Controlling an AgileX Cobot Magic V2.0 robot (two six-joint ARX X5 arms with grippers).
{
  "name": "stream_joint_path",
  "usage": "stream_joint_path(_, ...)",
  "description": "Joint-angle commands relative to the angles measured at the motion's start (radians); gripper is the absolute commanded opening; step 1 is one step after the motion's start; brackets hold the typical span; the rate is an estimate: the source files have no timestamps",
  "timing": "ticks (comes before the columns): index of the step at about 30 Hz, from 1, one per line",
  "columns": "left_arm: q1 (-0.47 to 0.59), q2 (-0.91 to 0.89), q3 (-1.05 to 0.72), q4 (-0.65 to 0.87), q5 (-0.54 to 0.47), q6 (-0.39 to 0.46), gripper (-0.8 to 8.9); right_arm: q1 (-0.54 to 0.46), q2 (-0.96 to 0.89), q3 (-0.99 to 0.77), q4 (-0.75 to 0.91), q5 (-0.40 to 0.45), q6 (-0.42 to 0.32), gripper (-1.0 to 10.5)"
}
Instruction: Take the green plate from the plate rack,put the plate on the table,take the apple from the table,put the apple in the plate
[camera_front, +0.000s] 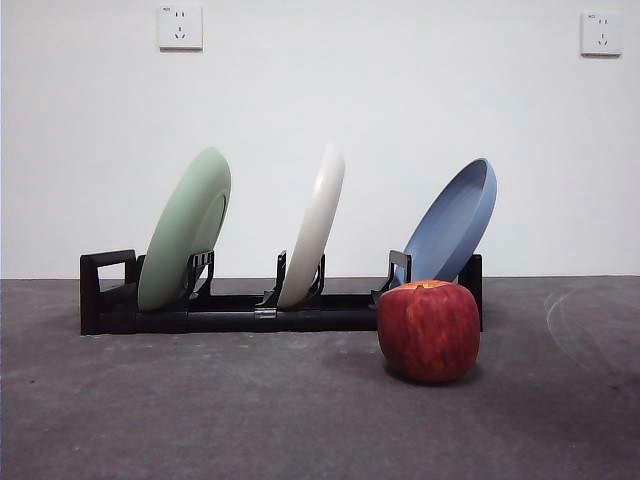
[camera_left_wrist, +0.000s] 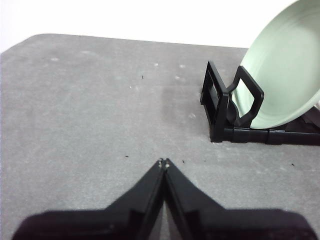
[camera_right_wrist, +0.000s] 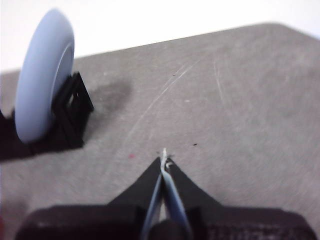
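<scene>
The green plate (camera_front: 185, 227) leaned in the plate rack (camera_front: 230, 312), the apple (camera_front: 429, 331) beside it; left gripper (camera_left_wrist: 164, 162) and right gripper (camera_right_wrist: 164, 159) sat closed, empty.

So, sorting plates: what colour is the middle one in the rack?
Cream-white plate; the front view shows it best.

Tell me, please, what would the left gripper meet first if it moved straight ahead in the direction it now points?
Probably nothing soon. The left gripper, jaws shut, points over bare table toward its far edge. The plate rack with the green plate stands off to one side of that line, though depth is uncertain.
</scene>
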Motion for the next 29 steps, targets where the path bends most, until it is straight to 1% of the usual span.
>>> stream_joint_path(1,-0.002,0.0,-0.003,0.008,0.014,-0.04,-0.04,0.0,0.0,-0.01,0.009,0.0,0.216,0.0)
stream_joint_path(4,-0.002,0.0,-0.003,0.012,0.021,-0.09,-0.04,0.0,0.0,-0.01,0.009,-0.005,0.249,0.0)
stream_joint_path(6,-0.002,0.0,0.0,0.01,0.042,-0.14,-0.04,0.0,0.0,-0.008,0.01,-0.019,0.281,0.0)
stream_joint_path(8,-0.002,0.0,0.011,0.016,0.089,-0.174,-0.04,0.0,0.0,0.003,0.009,-0.061,0.299,0.0)
stream_joint_path(12,-0.002,0.004,0.071,0.014,0.183,-0.181,-0.05,0.0,0.008,0.059,0.002,-0.139,0.3,-0.1)
stream_joint_path(16,-0.002,0.04,0.175,-0.002,0.249,-0.181,-0.05,0.0,0.082,0.173,-0.029,-0.207,0.298,-0.1)
stream_joint_path(21,-0.002,0.145,0.343,-0.06,0.348,-0.182,-0.05,0.0,0.242,0.358,-0.046,-0.321,0.271,-0.1)
stream_joint_path(24,-0.002,0.228,0.45,-0.092,0.423,-0.181,-0.05,0.0,0.352,0.488,-0.048,-0.412,0.257,-0.1)
stream_joint_path(25,-0.002,0.264,0.495,-0.108,0.457,-0.181,-0.05,0.0,0.397,0.542,-0.048,-0.456,0.254,0.0)
stream_joint_path(29,-0.002,0.391,0.657,-0.21,0.544,-0.18,-0.05,0.0,0.546,0.72,-0.064,-0.614,0.24,0.0)
